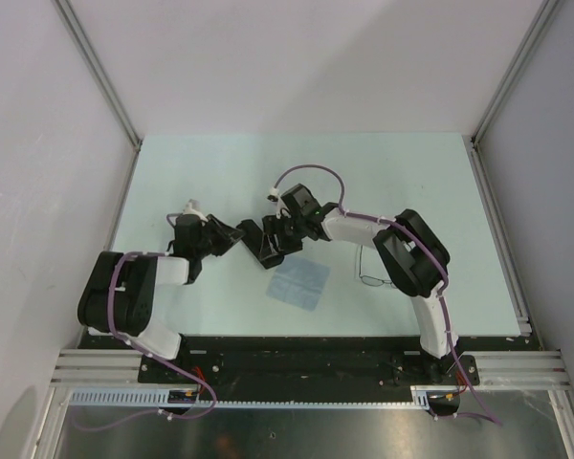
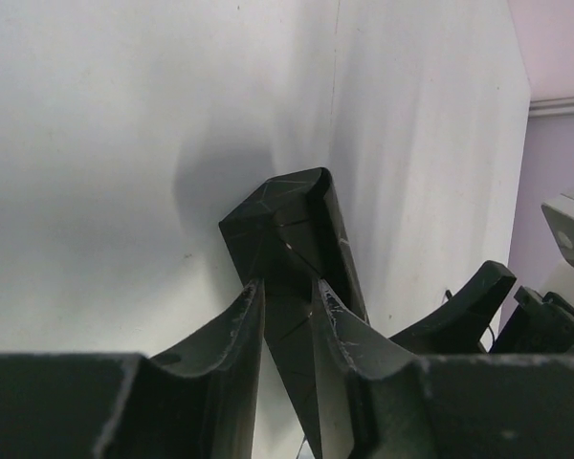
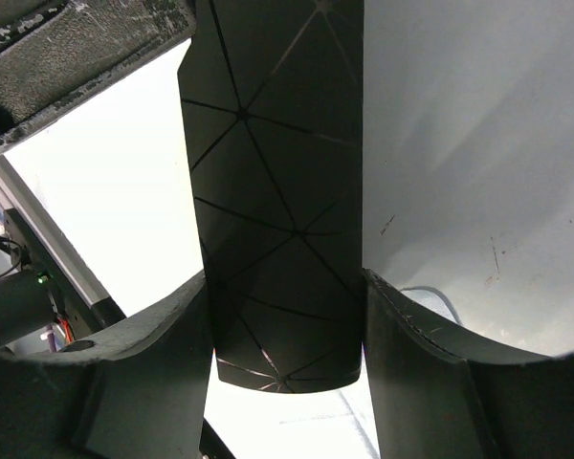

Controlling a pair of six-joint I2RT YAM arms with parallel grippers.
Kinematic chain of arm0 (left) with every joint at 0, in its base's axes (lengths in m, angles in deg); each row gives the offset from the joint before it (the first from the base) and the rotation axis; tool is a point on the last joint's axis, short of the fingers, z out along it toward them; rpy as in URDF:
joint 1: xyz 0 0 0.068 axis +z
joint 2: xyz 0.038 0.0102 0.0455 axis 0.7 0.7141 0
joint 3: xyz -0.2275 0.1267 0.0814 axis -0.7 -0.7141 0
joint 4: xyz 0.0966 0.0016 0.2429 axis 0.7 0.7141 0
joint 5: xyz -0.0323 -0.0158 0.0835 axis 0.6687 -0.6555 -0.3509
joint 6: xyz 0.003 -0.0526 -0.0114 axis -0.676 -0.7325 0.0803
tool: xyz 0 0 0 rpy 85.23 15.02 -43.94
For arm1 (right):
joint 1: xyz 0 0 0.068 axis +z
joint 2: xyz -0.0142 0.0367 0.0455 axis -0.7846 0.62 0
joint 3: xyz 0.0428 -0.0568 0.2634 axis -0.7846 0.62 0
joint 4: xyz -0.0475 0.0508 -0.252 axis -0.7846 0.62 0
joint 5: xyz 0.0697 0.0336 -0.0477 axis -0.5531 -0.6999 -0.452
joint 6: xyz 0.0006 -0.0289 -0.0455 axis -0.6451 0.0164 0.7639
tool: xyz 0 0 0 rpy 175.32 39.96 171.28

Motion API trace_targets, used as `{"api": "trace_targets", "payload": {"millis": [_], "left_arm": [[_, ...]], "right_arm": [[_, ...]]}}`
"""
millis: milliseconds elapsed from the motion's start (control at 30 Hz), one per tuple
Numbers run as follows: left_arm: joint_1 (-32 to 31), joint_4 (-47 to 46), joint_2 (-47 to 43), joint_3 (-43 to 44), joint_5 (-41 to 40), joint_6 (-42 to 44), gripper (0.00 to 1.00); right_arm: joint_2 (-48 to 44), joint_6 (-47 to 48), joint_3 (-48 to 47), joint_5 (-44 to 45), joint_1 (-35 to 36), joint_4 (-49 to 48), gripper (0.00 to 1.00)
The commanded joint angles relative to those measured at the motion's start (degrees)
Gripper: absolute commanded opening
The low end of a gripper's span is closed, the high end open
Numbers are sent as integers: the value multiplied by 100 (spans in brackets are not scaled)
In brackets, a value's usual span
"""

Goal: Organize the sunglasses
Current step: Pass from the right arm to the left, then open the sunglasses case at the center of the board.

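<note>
Mid-desk, ahead of the two arm bases, I hold the black case with my right gripper. My left fingers are slightly open at its far end, gripping nothing. My right fingers press against its two flanks, spread as wide as the case itself. The sunglasses lie apart from all this, on the desk just beside my right arm's elbow and partly hidden under it. The blue cloth rests just nearer than the case. I judge the glasses light, thin and easily bent, with lenses likely to smudge or slip under a grip. The bridge or a hinge end of the frame looks the safest hold, taken gently, rather than the lenses or the slim temple arms. Whether the temples are folded I cannot tell.
</note>
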Motion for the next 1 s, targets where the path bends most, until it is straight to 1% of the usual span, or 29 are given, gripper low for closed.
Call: {"api": "trace_targets", "payload": {"millis": [0, 200, 300, 400, 500, 600, 667, 700, 867, 933, 967], "left_arm": [[-47, 509, 312, -2, -239, 312, 31], [-73, 509, 321, -11, -247, 303, 34], [-91, 509, 321, -20, -274, 303, 34], [-99, 509, 330, -20, -256, 312, 35], [-99, 509, 365, -2, -230, 329, 37], [-126, 509, 382, 15, -195, 338, 38], [-134, 509, 391, 15, -203, 338, 38], [-135, 509, 400, 24, -186, 330, 38], [-135, 518, 417, 24, -212, 294, 38], [-135, 509, 417, 15, -221, 268, 38], [-135, 509, 426, 15, -221, 259, 38]], "right_arm": [[-467, -206, 29, -522, -39, -326, 61], [-467, -267, 73, -496, -66, -335, 65], [-441, -285, 82, -461, -84, -317, 62], [-441, -267, 73, -329, -84, -265, 56], [-484, -136, 82, -215, -57, -247, 59], [-625, 189, 56, 171, 101, -238, 69], [-652, 295, -14, 557, 259, -177, 73], [-626, 443, -75, 950, 338, -116, 75], [-292, 822, -759, 2288, 812, 569, 76], [-143, 910, -910, 2798, 927, 702, 76], [-107, 919, -981, 2904, 997, 720, 76]]}}
